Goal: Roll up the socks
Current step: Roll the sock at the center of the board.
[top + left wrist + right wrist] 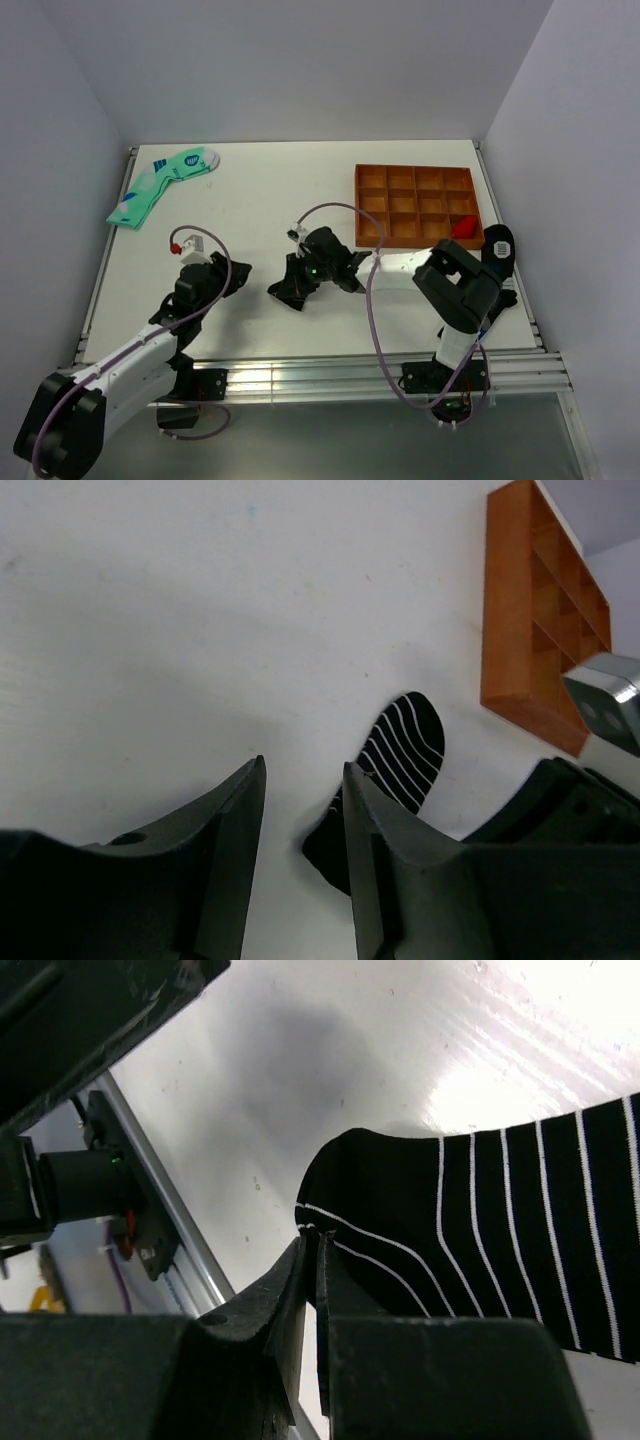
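1. Bench [250,200]: white, carries all items below.
2. Tray [358,205]: orange wood, grid of compartments. Ref. point for all entries.
3. Green socks [160,185]: mint w/ blue marks, well left of tray, level w/ its far edge.
4. Black sock [480,1230]: thin white stripes, lying on bench off tray's near-left corner.
5. Right pincer [311,1250]: near-left of tray, clenched on black sock's edge.
6. Left pincer [304,770]: further left of tray than black sock. Released, jaws apart, nothing btwn them.
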Robot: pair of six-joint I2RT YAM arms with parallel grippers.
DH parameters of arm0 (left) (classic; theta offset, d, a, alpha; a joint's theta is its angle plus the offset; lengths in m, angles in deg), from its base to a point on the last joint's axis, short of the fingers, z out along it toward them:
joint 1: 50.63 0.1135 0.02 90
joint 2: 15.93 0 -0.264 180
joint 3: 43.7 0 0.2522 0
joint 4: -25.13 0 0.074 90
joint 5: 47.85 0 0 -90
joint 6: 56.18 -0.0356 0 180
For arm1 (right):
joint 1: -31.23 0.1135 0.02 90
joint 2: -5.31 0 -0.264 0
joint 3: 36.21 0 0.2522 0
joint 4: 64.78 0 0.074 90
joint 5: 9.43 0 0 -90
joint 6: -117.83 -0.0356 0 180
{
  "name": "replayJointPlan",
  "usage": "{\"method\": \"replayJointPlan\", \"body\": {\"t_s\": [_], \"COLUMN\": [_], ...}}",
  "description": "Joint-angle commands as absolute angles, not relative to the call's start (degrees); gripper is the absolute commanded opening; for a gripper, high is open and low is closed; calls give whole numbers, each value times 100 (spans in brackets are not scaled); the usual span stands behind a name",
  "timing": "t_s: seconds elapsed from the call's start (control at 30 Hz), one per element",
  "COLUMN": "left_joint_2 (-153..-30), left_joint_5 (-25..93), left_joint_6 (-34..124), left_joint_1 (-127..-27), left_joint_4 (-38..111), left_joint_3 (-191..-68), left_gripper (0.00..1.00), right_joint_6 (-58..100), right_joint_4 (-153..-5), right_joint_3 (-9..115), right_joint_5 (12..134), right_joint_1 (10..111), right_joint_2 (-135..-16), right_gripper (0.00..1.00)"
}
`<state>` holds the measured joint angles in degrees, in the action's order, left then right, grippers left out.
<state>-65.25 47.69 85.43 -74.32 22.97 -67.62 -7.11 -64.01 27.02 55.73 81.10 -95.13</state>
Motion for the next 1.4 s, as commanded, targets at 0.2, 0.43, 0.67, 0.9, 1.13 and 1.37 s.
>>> {"method": "replayJointPlan", "body": {"t_s": [0.2,0.43,0.67,0.9,1.13,1.37], "left_joint_2": [-6523,-6743,-7050,-7261,-7621,-7491], "left_joint_5": [5612,6122,6676,6536,5912,5507], "left_joint_6": [8304,8189,8198,8128,8189,8295], "left_joint_1": [-8498,-9096,-9546,-9651,-9722,-9774], "left_joint_4": [1112,849,743,612,488,672], "left_joint_3": [-6546,-6432,-6450,-6502,-6371,-6212], "left_gripper": [37,32,29,34,42,44], "right_joint_6": [-1312,-1506,-1638,-1480,-1410,-1357], "right_joint_4": [-6167,-6306,-6228,-6202,-6158,-6158], "right_joint_3": [2598,2773,2704,2361,2176,2097], "right_joint_5": [4735,4752,4638,4708,4805,4910], "right_joint_1": [7738,7649,7649,7842,7904,7904], "right_joint_2": [-9971,-10384,-10306,-9726,-9585,-9515], "right_gripper": [8,8,7,7,6,5]}}
